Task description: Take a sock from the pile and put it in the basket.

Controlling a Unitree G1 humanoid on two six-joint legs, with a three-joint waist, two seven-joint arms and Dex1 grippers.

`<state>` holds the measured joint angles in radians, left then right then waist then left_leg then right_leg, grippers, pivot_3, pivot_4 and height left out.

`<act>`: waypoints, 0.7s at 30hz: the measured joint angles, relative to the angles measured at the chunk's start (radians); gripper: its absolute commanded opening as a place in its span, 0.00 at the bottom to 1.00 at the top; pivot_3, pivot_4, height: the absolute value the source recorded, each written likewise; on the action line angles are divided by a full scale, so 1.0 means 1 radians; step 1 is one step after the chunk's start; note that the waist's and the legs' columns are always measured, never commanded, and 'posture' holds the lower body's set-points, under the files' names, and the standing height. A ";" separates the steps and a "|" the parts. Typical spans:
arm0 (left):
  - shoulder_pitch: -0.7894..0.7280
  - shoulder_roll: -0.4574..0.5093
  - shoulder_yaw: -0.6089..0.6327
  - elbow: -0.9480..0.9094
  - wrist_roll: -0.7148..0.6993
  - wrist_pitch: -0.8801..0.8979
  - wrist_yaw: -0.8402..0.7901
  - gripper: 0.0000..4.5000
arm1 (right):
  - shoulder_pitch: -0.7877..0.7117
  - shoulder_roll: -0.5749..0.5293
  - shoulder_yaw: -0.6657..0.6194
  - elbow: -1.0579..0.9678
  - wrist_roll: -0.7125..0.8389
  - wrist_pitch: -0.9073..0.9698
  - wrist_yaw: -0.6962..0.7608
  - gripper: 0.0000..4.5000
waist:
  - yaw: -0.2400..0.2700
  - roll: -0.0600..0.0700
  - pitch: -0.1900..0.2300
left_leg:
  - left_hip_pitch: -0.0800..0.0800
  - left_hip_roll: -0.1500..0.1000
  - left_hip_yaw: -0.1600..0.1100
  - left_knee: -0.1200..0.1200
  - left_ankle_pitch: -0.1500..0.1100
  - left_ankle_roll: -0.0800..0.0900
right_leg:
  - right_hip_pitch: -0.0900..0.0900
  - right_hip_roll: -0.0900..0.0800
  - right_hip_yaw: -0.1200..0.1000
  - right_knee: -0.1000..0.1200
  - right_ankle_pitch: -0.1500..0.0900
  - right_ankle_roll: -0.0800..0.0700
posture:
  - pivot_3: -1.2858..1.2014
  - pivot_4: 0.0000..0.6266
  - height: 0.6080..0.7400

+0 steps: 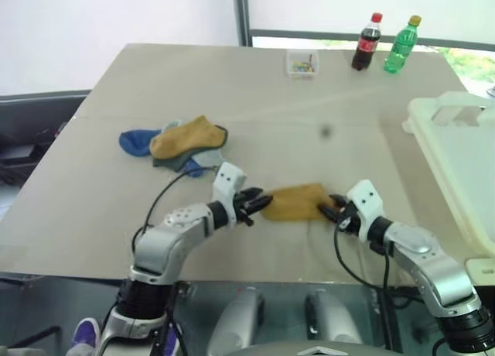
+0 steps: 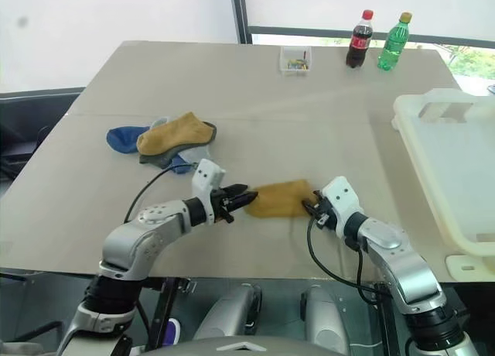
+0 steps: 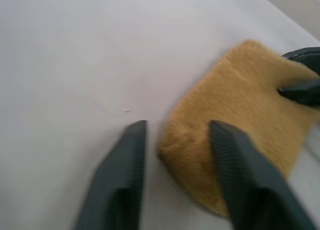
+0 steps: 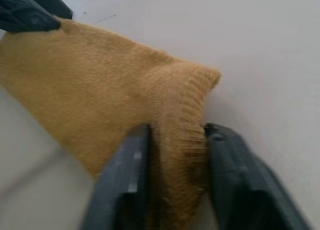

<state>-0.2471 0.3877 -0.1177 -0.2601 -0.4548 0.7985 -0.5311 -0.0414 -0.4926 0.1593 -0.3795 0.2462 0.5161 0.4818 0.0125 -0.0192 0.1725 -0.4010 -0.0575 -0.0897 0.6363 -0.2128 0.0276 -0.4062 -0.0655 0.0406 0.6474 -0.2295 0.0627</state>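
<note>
Nearest the head camera: left gripper (image 1: 259, 203) and right gripper (image 1: 329, 209), both low over the beige table (image 1: 309, 131), each at 1 end of a single mustard-yellow sock (image 1: 294, 201) lying flat apart from the pile. Right gripper: 2 black fingers (image 4: 235, 175) closing on the ribbed cuff of the sock, fabric bunched between them in the right wrist view. Left gripper: fingers (image 3: 240, 175) parted around the opposite edge of the sock, 1 finger over the fabric and 1 on bare table; firm pinch or loose straddle cannot be told. Pile (image 1: 174, 143): further back on the table toward the robot's left, well apart from the single sock; 1 mustard-yellow sock on top, bright blue and grey ones beneath. Basket (image 1: 456, 151): large cream-white plastic, thick rim with cut-out handle, at the right edge of the table, well apart from the single sock. Far table edge: small clear box (image 1: 302, 63) with coloured bits inside, dark cola bottle (image 1: 366, 42) with red cap, and green bottle (image 1: 401, 44) with yellow cap just beside it.
</note>
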 measured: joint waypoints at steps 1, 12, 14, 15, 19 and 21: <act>0.002 0.000 -0.007 0.001 -0.003 0.002 -0.013 0.01 | 0.009 -0.003 -0.001 -0.011 0.000 -0.001 0.007 0.00 | 0.000 0.000 0.000 | 0.000 0.000 0.000 0.000 0.000 0.000 | 0.000 0.000 0.000 0.000 0.000 0.000 | 0.52 0.24 1.00; 0.103 0.136 0.074 -0.125 -0.158 0.128 -0.122 0.01 | 0.142 -0.119 -0.048 -0.251 0.089 0.100 0.088 0.00 | -0.007 0.000 0.000 | 0.001 0.002 0.000 -0.001 0.000 0.000 | 0.000 0.000 0.000 0.000 -0.002 -0.002 | 0.52 0.24 1.00; 0.106 0.136 0.071 -0.123 -0.153 0.127 -0.115 0.01 | 0.143 -0.131 -0.040 -0.251 0.076 0.105 0.090 0.00 | -0.007 0.000 0.000 | 0.001 0.002 0.000 -0.001 0.000 0.000 | 0.000 0.000 0.000 0.000 -0.003 -0.004 | 0.52 0.24 1.00; 0.106 0.133 0.067 -0.119 -0.144 0.123 -0.108 0.07 | 0.141 -0.135 -0.028 -0.249 0.058 0.104 0.086 0.00 | -0.007 0.000 0.000 | 0.001 0.002 0.000 -0.001 0.000 0.000 | 0.000 0.000 0.000 0.000 -0.003 -0.004 | 0.52 0.24 1.00; 0.094 0.113 0.060 -0.102 -0.133 0.112 -0.096 0.40 | 0.111 -0.125 -0.013 -0.185 0.017 0.105 0.059 0.37 | -0.005 0.000 0.000 | 0.001 0.002 0.000 -0.001 0.000 0.000 | 0.000 0.000 0.000 0.000 -0.001 -0.001 | 0.52 0.24 1.00; 0.092 0.108 0.059 -0.103 -0.135 0.103 -0.096 0.59 | 0.098 -0.125 -0.018 -0.170 0.001 0.099 0.056 0.57 | -0.005 0.000 0.000 | 0.001 0.002 0.000 -0.001 0.000 0.000 | 0.000 0.000 0.000 0.000 -0.001 -0.001 | 0.52 0.24 1.00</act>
<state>-0.1553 0.4953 -0.0588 -0.3634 -0.5897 0.9016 -0.6276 0.0568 -0.6174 0.1418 -0.5500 0.2470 0.6155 0.5380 0.0079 -0.0196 0.1727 -0.3999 -0.0557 -0.0896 0.6353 -0.2129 0.0274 -0.4059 -0.0654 0.0408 0.6470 -0.2303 0.0621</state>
